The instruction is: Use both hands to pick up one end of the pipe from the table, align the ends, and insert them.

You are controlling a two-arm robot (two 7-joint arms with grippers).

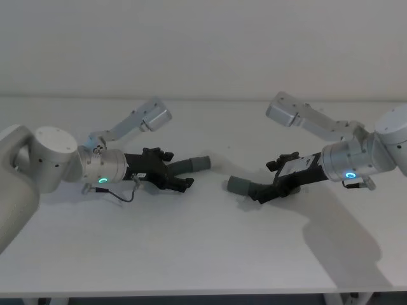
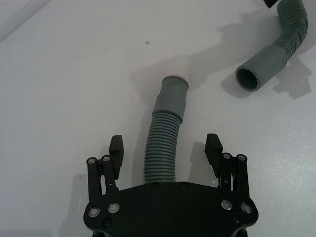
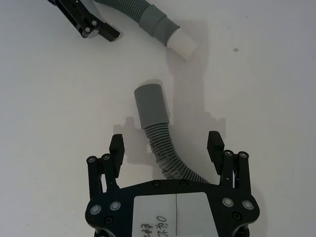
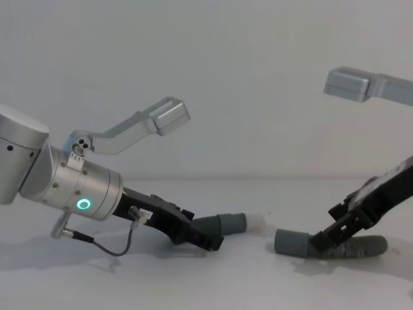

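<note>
Both arms were down at the white table (image 1: 203, 254), and the step in hand appeared to be the grasp, not yet made. The left gripper (image 2: 164, 143) stood spread, one finger on each side of the corrugated body of the left hose piece (image 2: 165, 126) and not touching it. This piece ended in a grey cuff with a short white tip (image 3: 181, 45). The right gripper (image 3: 165, 139) was spread in the same way around the right hose piece (image 3: 165, 153), whose plain grey cuff (image 3: 151, 106) lay in front of the fingers.

In the head view the two cuffs pointed roughly toward each other near the middle of the table, but they were apart and not on one line. Both pieces seemed to lie on the surface.

As I judge it, the next move called for each gripper to close on the ribbed part just behind its cuff. A firm hold would be needed, because the hose is flexible and the cuff could droop when lifted. After that, the white tip should be aimed at the open mouth of the plain cuff.
</note>
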